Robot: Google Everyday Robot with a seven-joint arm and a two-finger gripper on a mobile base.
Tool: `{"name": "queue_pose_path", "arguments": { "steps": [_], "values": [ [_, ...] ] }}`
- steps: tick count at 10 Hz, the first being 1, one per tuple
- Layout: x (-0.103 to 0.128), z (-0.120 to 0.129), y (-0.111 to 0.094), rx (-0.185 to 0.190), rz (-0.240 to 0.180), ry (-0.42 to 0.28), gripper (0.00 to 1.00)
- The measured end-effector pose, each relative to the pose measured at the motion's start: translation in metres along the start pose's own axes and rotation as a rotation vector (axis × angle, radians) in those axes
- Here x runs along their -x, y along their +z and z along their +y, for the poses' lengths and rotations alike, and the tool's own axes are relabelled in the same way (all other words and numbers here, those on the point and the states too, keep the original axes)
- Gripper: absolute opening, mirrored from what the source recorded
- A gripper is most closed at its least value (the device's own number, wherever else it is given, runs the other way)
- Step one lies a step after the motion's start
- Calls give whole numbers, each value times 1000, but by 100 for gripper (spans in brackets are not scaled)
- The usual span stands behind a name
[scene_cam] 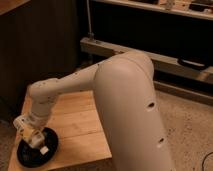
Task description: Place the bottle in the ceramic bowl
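Note:
The black ceramic bowl (31,153) sits on the near left corner of the wooden table (80,125). The small white fingertip of my gripper is over the bowl, towards its right side. My gripper (34,139) hangs low over the bowl's left part. It is open and holds nothing. The white arm reaches down to it from the right.
My large white arm housing (130,110) fills the middle and right of the view. A dark wooden cabinet (40,45) stands behind the table. Metal shelving (150,55) runs along the back above a speckled floor (190,130).

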Motion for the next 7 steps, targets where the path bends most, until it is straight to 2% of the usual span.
{"name": "queue_pose_path", "arguments": {
  "steps": [1, 7],
  "values": [
    [-1, 0, 2, -11, 2, -2, 70],
    [-1, -1, 5, -13, 14, 3, 70]
  ]
}}
